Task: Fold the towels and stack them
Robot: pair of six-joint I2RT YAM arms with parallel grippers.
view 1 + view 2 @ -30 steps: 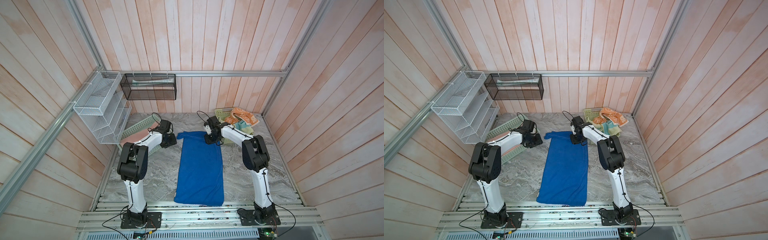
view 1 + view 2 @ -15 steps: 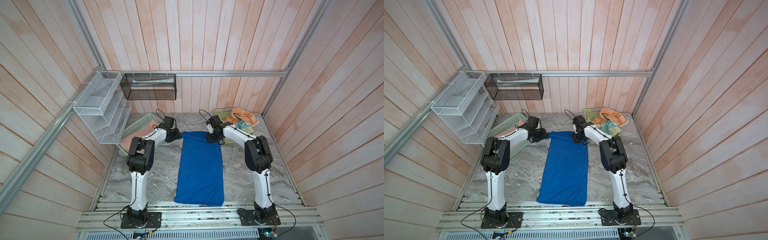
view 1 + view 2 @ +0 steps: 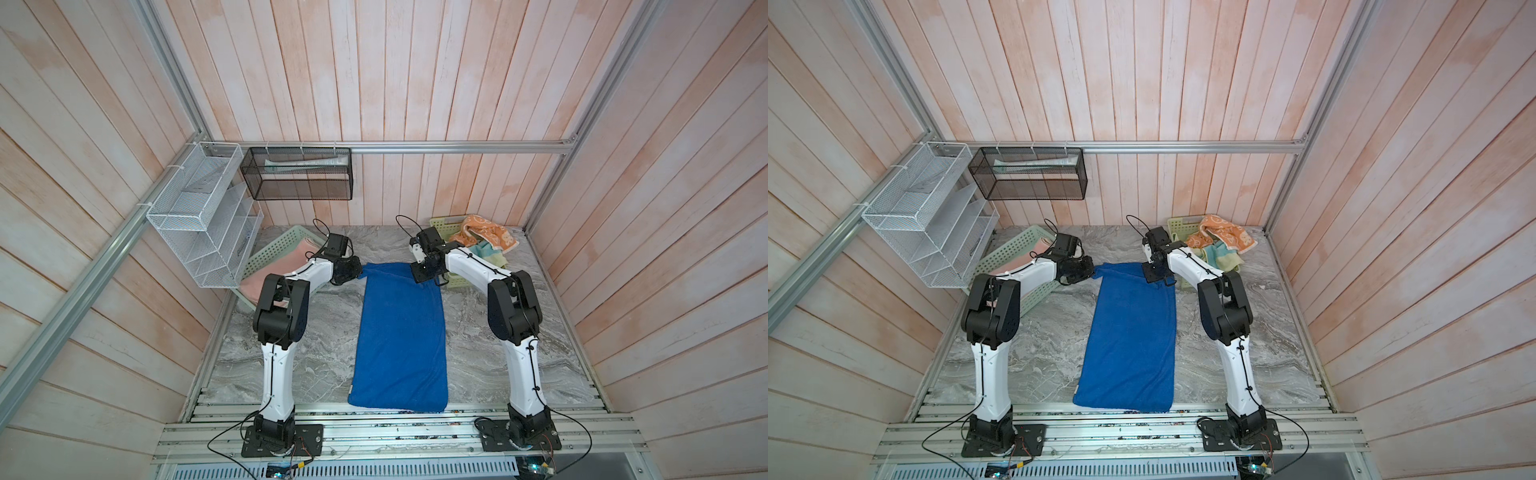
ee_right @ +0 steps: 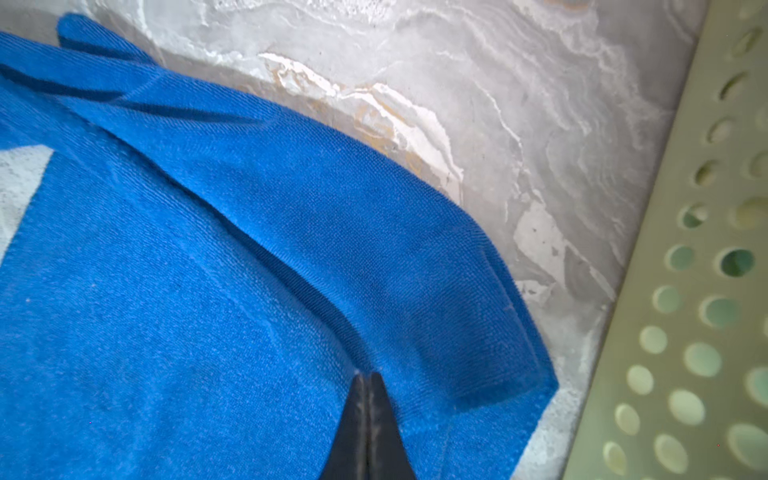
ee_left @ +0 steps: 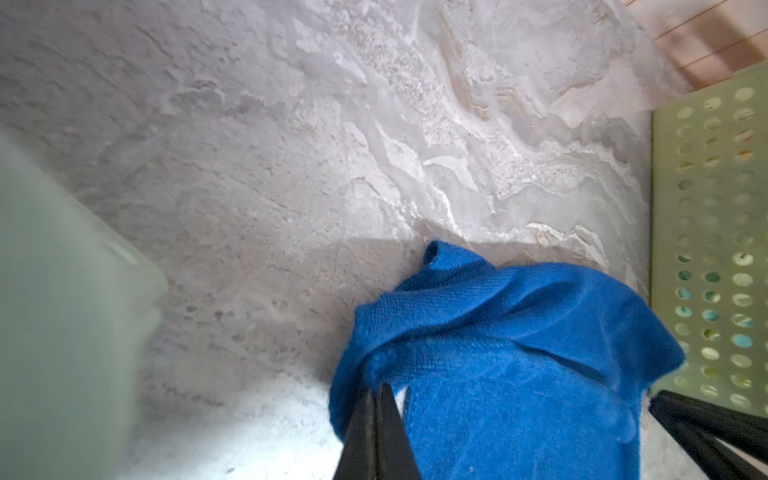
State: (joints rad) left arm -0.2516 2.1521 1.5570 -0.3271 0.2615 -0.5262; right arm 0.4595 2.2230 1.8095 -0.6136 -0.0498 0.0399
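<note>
Top views both show the blue towel (image 3: pixel 399 332) (image 3: pixel 1131 332) spread lengthwise down the middle of the marble-patterned table (image 3: pixel 324 332). Its near edge lies flat and straight at the near edge of the table. It is plain royal blue terry, smooth along most of its length and rumpled only at the far end.

At that far end each arm has one corner. The left end effector (image 3: pixel 360 272) (image 5: pixel 376 395) has its fingers pressed together on the far-left corner. In the left wrist view the cloth bunches into folds at the tips and curls up off the table. The right end effector (image 3: pixel 1152 279) (image 4: pixel 368 382) is likewise clamped on the far-right corner, with a long crease running into its closed tips.

Farther back on the left, a mint basket (image 3: pixel 272 249) leans at the table's far-left side and holds the pink towel (image 3: pixel 291 259), which looks folded flat. At the far right, just beside the blue towel's corner, a pale green perforated basket (image 3: pixel 446 224) (image 4: pixel 685 291) holds two crumpled cloths. The pale yellow towel (image 3: pixel 490 255), with teal showing, sits lower. The orange towel (image 3: pixel 486 235), with cream figures, is draped over the basket's far rim.
</note>
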